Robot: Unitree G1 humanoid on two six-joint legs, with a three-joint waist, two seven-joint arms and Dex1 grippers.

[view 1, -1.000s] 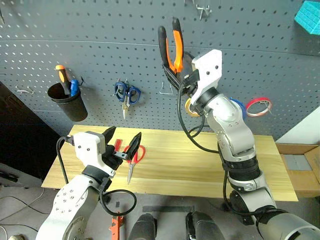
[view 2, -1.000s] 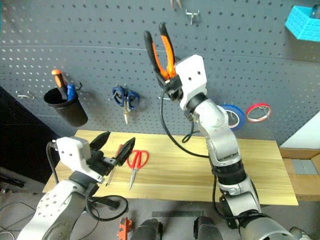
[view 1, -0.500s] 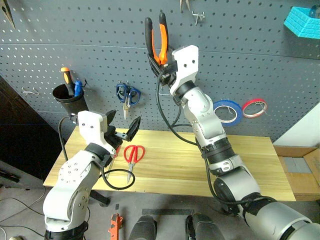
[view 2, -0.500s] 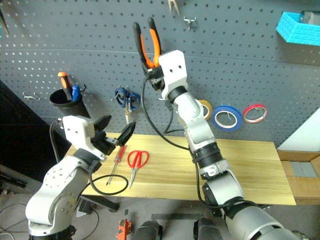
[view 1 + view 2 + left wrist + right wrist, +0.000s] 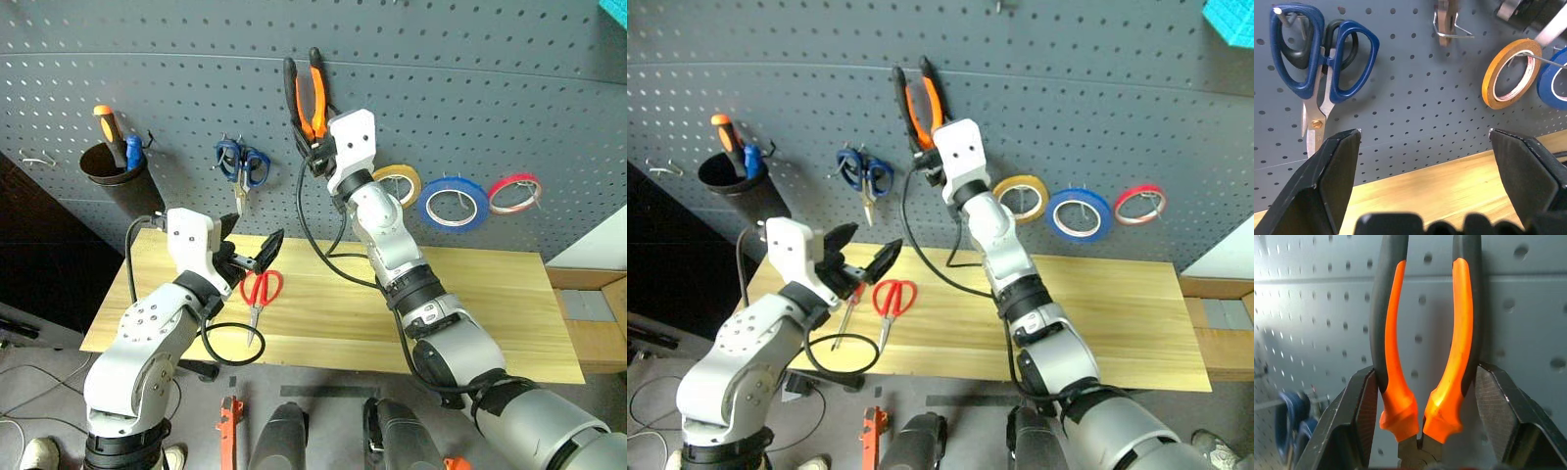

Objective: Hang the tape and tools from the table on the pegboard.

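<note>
My right gripper [image 5: 315, 149] is shut on the pliers [image 5: 310, 96], whose orange and black handles point up, close against the dark grey pegboard [image 5: 509, 88]. In the right wrist view both fingers [image 5: 1359, 406] press the handles [image 5: 1393, 357] from outside. My left gripper [image 5: 252, 238] hovers open and empty high over the left part of the table [image 5: 490, 294], where the red-handled scissors [image 5: 260, 291] lie. Beside them lies the red-handled screwdriver [image 5: 851, 300]. The blue tape [image 5: 454, 204] hangs on a pegboard hook.
A yellow tape ring [image 5: 397, 181] and a red one [image 5: 514, 193] hang either side of the blue tape. Blue-handled scissors [image 5: 240, 166] hang to the left of the pliers, and a black cup [image 5: 103, 174] with handles stands further left. The table's right half is bare wood.
The camera has tilted. My right arm has carried the pliers lower and closer to the pegboard. My left gripper has moved a little forward, still open.
</note>
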